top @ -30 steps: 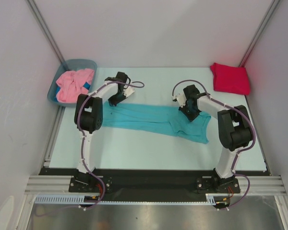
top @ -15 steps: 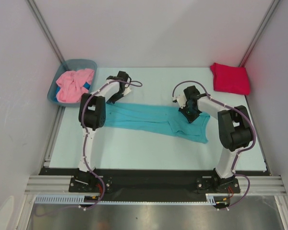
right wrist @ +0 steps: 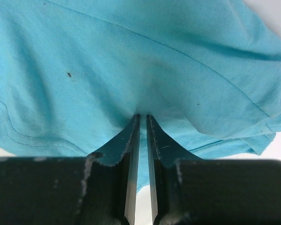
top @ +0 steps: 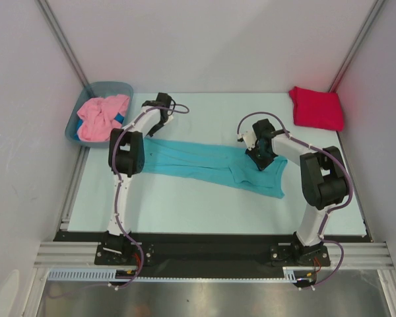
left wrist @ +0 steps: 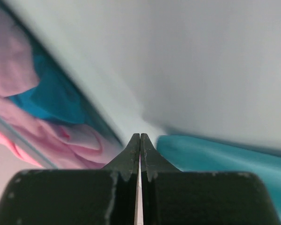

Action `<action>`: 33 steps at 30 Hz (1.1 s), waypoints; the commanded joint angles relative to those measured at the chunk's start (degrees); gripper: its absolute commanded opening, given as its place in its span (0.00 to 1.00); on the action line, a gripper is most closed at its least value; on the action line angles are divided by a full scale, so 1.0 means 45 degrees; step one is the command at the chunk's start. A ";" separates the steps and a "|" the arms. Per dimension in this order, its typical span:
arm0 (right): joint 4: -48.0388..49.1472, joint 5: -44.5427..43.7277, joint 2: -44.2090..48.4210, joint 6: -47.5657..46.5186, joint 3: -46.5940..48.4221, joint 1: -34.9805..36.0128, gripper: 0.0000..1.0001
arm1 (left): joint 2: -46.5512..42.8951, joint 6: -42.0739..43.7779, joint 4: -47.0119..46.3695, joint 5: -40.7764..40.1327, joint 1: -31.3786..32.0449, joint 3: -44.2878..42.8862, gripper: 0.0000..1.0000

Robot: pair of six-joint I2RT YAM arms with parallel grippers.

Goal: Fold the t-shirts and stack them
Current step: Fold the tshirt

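Note:
The turquoise t-shirt lies stretched in a long band across the middle of the table. My right gripper presses down on its right part and is nearly shut, with none of the turquoise cloth pinched between the fingertips. My left gripper is shut with nothing in it, just behind the shirt's left end; its tips hang over bare table. The crimson red t-shirt lies folded at the back right. The pink t-shirt is crumpled in the tub.
The grey-blue plastic tub stands at the back left corner, close to my left wrist. White walls and slanted frame posts close in the table on three sides. The arms' bases stand at the near edge.
My left gripper has moved back and left, off the turquoise shirt's left end and nearer the tub. The right gripper has kept its place and still presses on the shirt.

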State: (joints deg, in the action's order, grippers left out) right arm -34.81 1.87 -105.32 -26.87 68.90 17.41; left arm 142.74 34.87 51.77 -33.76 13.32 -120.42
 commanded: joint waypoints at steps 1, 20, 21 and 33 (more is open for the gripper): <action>-0.0195 -0.0005 0.0611 0.0210 -0.0136 0.0037 0.17 | -0.0604 -0.0445 -0.0409 -0.0449 -0.0499 -0.0915 0.00; 0.0742 -0.1703 -0.0442 0.0151 0.0351 -0.0469 0.17 | -0.6152 -0.0132 -0.0371 0.5373 -0.0089 0.3459 0.95; 0.0781 -0.1859 -0.0540 0.0151 0.0468 -0.0625 0.17 | -0.6192 -0.0190 -0.0371 0.5392 -0.0089 0.3517 0.98; 0.0879 -0.1862 -0.3411 0.0405 0.3745 -0.1076 0.16 | -0.7734 0.0317 -0.0391 0.5881 0.0047 0.4143 1.00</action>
State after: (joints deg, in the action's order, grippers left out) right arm -36.95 -5.85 -115.66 -25.96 82.11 13.61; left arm 114.13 34.87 50.78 -8.71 13.06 -101.58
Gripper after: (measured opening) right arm 0.165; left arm 0.996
